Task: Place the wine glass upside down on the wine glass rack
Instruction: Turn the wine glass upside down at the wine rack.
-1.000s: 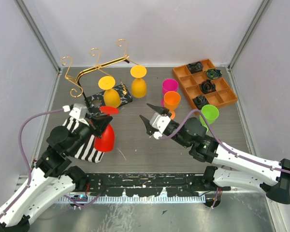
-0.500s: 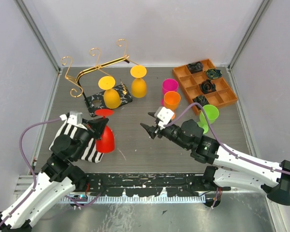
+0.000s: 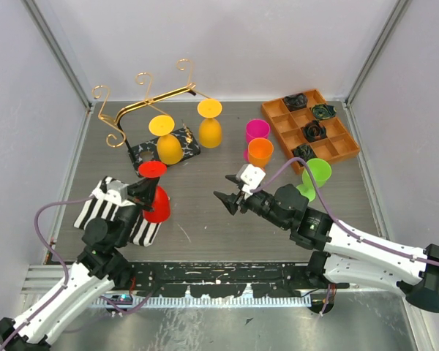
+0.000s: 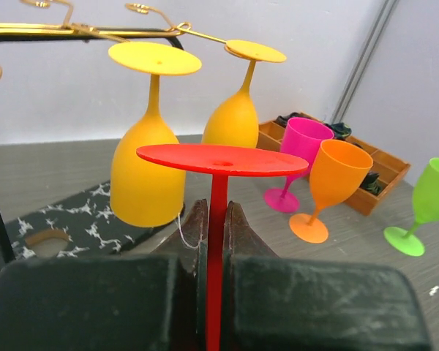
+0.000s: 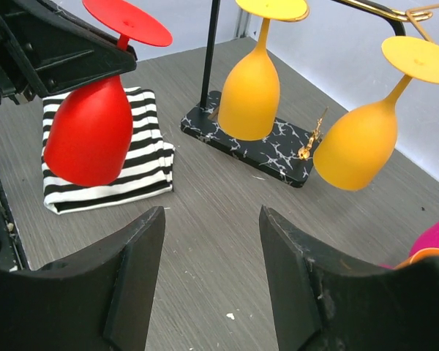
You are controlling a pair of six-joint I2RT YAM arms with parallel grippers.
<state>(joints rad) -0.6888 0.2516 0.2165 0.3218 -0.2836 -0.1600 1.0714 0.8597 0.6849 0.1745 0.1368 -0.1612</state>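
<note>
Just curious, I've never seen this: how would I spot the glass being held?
Find the black-and-white striped cloth on the table's left side. Right by it, the left tool pinches an upside-down wine glass by its stem, the only red one.

Table (image 3: pixel 205 212): grey wood-grain top, walled on three sides by pale panels. Standing directly on it: wine glass rack (image 3: pixel 140 153), far left, on a black-and-white marbled base; striped cloth (image 3: pixel 95 212), black and white, folded, near left; pink glass (image 3: pixel 257 131) and orange glass (image 3: pixel 260 152), upright, close together at centre; green glass (image 3: pixel 316 174), upright, right of them; orange tray (image 3: pixel 339 139), compartmented, far right corner.
</note>
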